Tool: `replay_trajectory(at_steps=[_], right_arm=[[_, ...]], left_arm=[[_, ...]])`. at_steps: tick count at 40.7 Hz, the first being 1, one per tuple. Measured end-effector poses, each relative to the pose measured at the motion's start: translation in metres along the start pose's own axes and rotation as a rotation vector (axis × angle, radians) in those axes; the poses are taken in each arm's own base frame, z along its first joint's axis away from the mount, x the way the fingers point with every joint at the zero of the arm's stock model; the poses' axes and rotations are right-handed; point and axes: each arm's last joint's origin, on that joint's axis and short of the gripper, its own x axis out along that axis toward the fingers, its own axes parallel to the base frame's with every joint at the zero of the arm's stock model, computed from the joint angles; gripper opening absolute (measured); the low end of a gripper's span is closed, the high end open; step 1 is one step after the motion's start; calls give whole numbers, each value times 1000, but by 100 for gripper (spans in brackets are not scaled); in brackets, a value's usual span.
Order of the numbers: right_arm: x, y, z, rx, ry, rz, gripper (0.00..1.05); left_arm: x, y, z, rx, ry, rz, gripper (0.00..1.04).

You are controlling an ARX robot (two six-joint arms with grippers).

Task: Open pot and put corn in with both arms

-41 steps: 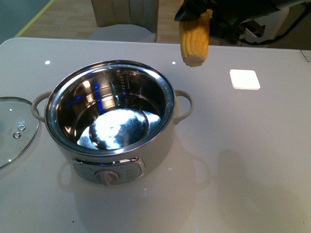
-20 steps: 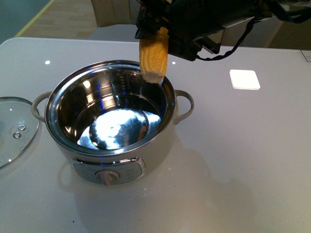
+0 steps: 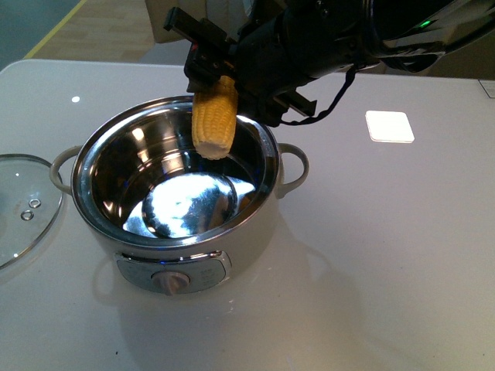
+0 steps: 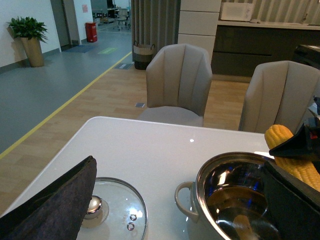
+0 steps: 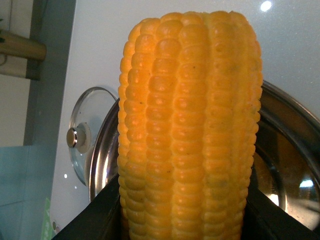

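Observation:
The cream-white pot [image 3: 259, 232] stands open on the table, its steel inside empty. Its glass lid [image 3: 19, 209] lies flat at the far left. My right gripper [image 3: 220, 81] is shut on the yellow corn [image 3: 214, 120], which hangs upright with its lower end just inside the pot's back rim. In the right wrist view the corn [image 5: 187, 125] fills the frame between the dark fingers [image 5: 100, 220], above the pot rim [image 5: 102, 160]. My left gripper [image 4: 180, 200] is open and empty, held level, short of the lid [image 4: 117, 205] and the pot [image 4: 192, 200]. It does not show in the front view.
A white square pad [image 3: 389, 126] lies on the table at the back right. Two grey chairs [image 4: 180, 80] stand beyond the table's far edge. The right arm's black housing and cables reach across above the pot's back right side.
The right arm has carried the corn left and down, from beyond the pot's back right to over the pot's rear rim. The pot and the lid have not moved.

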Motion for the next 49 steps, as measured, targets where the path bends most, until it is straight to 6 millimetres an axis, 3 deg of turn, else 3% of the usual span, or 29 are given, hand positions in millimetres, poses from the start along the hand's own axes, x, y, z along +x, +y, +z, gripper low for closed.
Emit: replay_trajectory(at_steps=[17,22,28,34,39,43,45,49], right_arm=[[28,-1,-20,23,113,-53,49],[29,1,-21,19,119,-58,66],[29,2,-23,15,121,-56,95],[26,-3,-26,17,111,-67,96],[12,-8,-21,19,59,-84,96],[-15,-13,-7,23,-43,-86,96],[-31,-16,1,29,-102,-91,96],[-83,-29,22,58,-258,-97,96]], left_arm=[[0,0,0,0,0,0,98],[0,0,0,0,0,0,98],[0,0,0,0,0,0,98],[0,0,0,0,0,0,98],[0,0,0,0,0,0,98],[0,0,0,0,0,0,98],[0,0,0,0,0,0,98],[0,0,0,0,0,0,98]])
